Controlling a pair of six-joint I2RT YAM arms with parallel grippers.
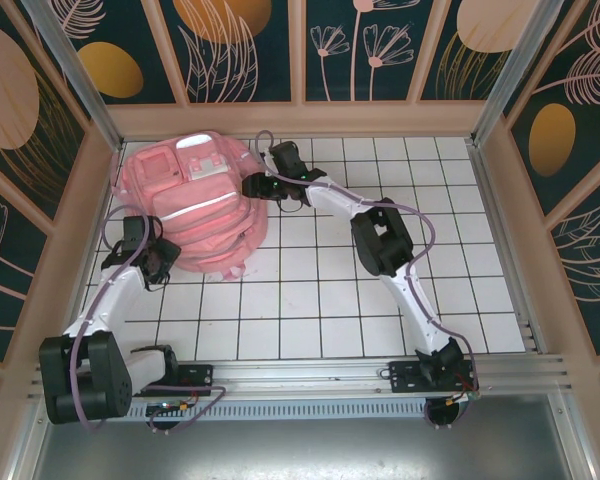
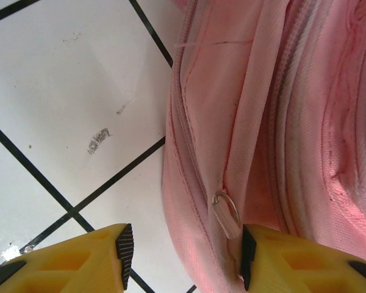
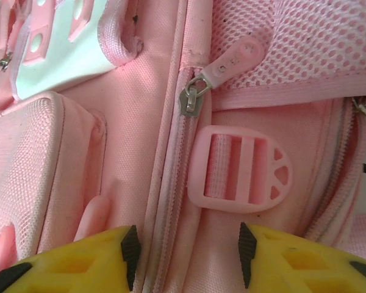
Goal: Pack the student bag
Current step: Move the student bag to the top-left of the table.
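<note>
Bag [image 1: 195, 210] flat on table [image 1: 380, 290], upper left of overhead frame, front pockets up. Step in hand probably working a zip, opening or closing, cannot tell which.

Left gripper [image 2: 186, 253] at bag's lower left edge in overhead frame, low over table, about half open. Side seam and ring pull [image 2: 227, 213] between pads, lower centre of wrist view. Right pad touching fabric, left pad clear over bare tile. Nothing clamped. Probably lined up to pinch that pull, or to pin the edge against sliding.

Right gripper [image 3: 186, 256] on bag's upper right side, below mesh pocket [image 3: 305, 43], also about half open, nothing held. Zip line running up from between pads to slider [image 3: 194, 99] at upper centre of wrist view. Buckle [image 3: 238, 177] just right of zip, near right pad. Aimed along zip, likely for a grab at slider tab.

Arms on opposite edges of bag: one to brace, one to pull, by the look of it. Risk: soft cloth bunching, pads shutting on fabric instead of a pull.
</note>
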